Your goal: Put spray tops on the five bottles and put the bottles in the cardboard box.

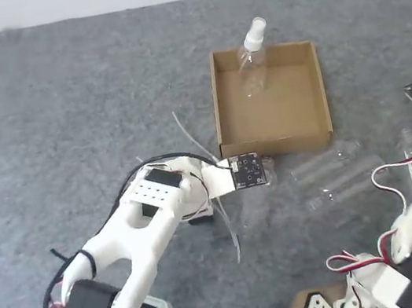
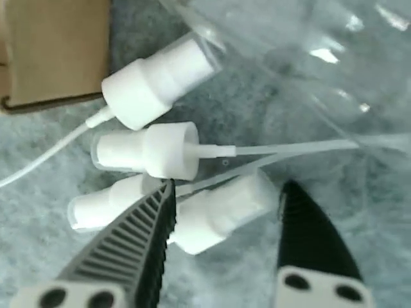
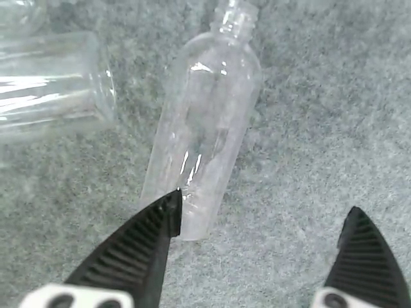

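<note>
Now the left end effector (image 2: 228, 192) is open, with one white spray top (image 2: 218, 208) lying between its jaws. Three more spray tops (image 2: 157, 151) lie close by, so I think it should close slowly and pinch just this one, on its fat middle, not a thin tube (image 2: 282, 149). The right end effector (image 3: 265, 205) is open too, and a clear bottle (image 3: 205, 128) with no top lies on the grey worktop (image 3: 334, 96) just beside one jaw. Seen from above, the cardboard box (image 1: 278, 144) holds one finished bottle (image 1: 254, 62) by its 12 o'clock wall; bare bottles (image 1: 329, 172) lie at the box's 5 o'clock.
</note>
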### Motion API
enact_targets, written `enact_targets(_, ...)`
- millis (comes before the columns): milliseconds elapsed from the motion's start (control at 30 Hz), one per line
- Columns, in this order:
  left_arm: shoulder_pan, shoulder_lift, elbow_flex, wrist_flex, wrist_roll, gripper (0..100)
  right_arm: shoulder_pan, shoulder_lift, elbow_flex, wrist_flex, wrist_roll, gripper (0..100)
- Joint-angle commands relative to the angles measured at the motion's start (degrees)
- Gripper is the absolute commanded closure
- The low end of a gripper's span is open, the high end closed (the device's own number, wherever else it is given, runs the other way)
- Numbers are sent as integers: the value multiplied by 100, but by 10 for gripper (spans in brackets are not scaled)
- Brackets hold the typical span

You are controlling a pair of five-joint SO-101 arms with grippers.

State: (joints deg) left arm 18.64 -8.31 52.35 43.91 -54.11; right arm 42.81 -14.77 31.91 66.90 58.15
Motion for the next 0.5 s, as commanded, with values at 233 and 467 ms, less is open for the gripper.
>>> enact_targets(233,-123,44,-637,1055,1538,855,-31,-40,0,84,-79,654)
enact_targets(467,-185,44,-1191,1495,3455,855,-57,-40,220,31,-53,653)
